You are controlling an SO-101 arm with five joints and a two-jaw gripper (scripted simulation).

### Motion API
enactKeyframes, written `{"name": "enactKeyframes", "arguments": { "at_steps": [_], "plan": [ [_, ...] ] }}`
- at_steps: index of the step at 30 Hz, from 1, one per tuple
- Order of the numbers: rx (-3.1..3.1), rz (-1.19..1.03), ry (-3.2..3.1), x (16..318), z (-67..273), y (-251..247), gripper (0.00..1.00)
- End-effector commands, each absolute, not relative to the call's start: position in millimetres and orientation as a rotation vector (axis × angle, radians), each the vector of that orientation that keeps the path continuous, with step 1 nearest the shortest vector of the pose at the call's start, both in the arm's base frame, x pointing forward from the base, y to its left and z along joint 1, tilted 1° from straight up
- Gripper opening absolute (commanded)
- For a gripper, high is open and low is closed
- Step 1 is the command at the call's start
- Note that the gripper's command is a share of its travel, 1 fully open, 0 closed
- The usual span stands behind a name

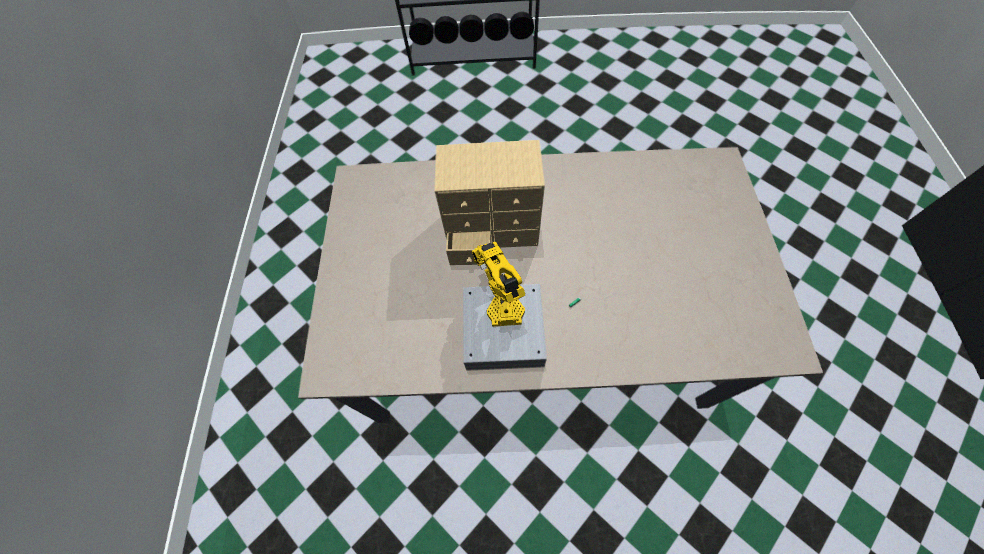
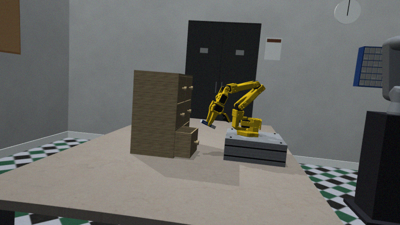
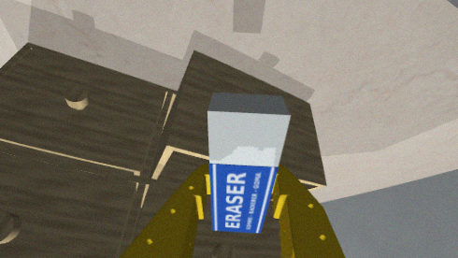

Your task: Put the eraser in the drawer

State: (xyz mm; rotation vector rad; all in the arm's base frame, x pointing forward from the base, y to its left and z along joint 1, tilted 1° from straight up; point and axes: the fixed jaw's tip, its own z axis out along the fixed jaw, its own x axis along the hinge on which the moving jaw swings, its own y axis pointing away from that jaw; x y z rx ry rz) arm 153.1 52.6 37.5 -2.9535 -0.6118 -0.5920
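I had the eraser (image 2: 207, 124) (image 3: 245, 173) pinched between the jaws of my gripper (image 2: 210, 122) (image 3: 244, 198), tilted and lifted off the table (image 1: 640, 275) (image 2: 140, 187). The bottom-left drawer (image 1: 469, 258) (image 2: 185, 143) stood pulled out from the chest (image 1: 488, 165) (image 2: 155, 111) (image 3: 84, 121), its top open beyond the front edge. The other five drawers sat shut. A small green object (image 1: 574, 302) lay on the table, well apart from the drawer, beside my grey base block (image 1: 475, 344) (image 2: 254, 150).

Dark double doors (image 2: 208, 65), round wall clock (image 2: 342, 13).
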Motion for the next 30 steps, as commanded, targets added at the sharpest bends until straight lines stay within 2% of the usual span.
{"name": "enactKeyframes", "arguments": {
  "at_steps": [1,14,30],
  "plan": [
    [-2.955,-0.579,-0.609,149,36,52,0.0],
    [-2.89,-0.766,-0.592,149,58,52,0.0],
    [-2.89,-0.765,-0.592,157,58,56,0.0]
  ]
}}
